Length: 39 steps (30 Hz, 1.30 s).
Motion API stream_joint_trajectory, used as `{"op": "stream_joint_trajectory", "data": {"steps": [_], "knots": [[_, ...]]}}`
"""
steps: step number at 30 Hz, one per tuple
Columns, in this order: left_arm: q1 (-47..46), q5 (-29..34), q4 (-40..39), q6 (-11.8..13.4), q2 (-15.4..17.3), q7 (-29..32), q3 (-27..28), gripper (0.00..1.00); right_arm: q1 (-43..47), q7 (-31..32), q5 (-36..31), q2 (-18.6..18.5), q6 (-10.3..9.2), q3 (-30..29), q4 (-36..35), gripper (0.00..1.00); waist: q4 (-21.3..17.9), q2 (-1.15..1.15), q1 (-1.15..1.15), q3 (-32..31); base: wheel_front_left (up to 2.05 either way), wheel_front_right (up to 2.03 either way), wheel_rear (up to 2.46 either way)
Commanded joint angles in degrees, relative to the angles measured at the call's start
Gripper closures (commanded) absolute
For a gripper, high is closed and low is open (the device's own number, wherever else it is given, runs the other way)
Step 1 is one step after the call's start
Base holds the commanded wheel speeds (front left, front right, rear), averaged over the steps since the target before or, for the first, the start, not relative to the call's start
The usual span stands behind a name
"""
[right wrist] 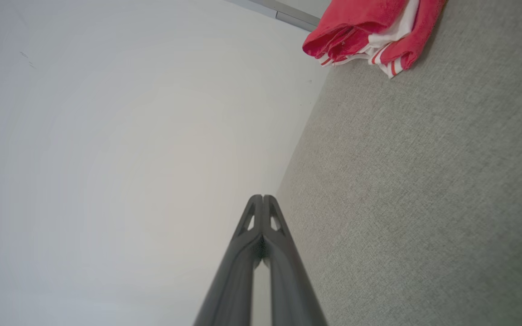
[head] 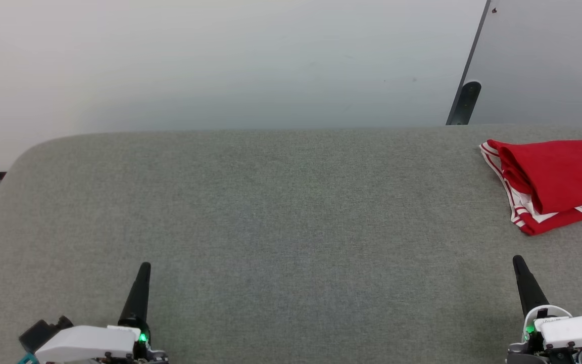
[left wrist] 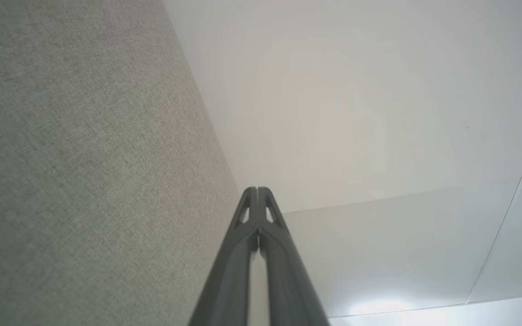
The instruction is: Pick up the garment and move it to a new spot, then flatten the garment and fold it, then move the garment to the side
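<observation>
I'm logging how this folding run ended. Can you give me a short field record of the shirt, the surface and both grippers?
garment: red jersey, folded, red-white striped trim at its edges
place: far right of the grey fabric tabletop, cut by the head view's edge
lettering: none visible
left gripper: shut, empty, near left
right gripper: shut, empty, near right, short of the jersey

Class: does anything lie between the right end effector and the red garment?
Nothing visible does. Bare grey surface separates the shut right end effector from the folded garment at the far right.
</observation>
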Motion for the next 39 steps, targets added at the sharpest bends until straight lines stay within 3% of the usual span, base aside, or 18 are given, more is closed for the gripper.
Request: {"op": "stream_joint_trajectory", "data": {"steps": [1, 29, 39], "knots": [[-1.1, -1.2, -0.2, -0.1, -0.1, 0.4, 0.3, 1.0, -1.0, 0.3, 1.1, 0.0, -0.02, -0.4, -0.4, 1.0, 0.0, 0.0, -0.01, 0.0, 0.0, 0.0, 0.0], [-2.6, -11.3, 0.9, -0.2, -1.7, 3.5, 1.2, 1.0, -2.0, 3.4, 13.8, 0.9, -0.02, -1.0, -0.3, 1.0, -0.7, 0.0, -0.01, 0.0, 0.0, 0.0, 0.0], [-2.9, -12.6, 1.1, -0.2, -1.9, 4.0, 1.3, 1.0, -1.7, 3.9, 15.4, 1.0, -0.02, -1.1, -0.3, 1.0, -0.8, 0.0, -0.01, 0.1, 0.0, 0.0, 0.0]]}}
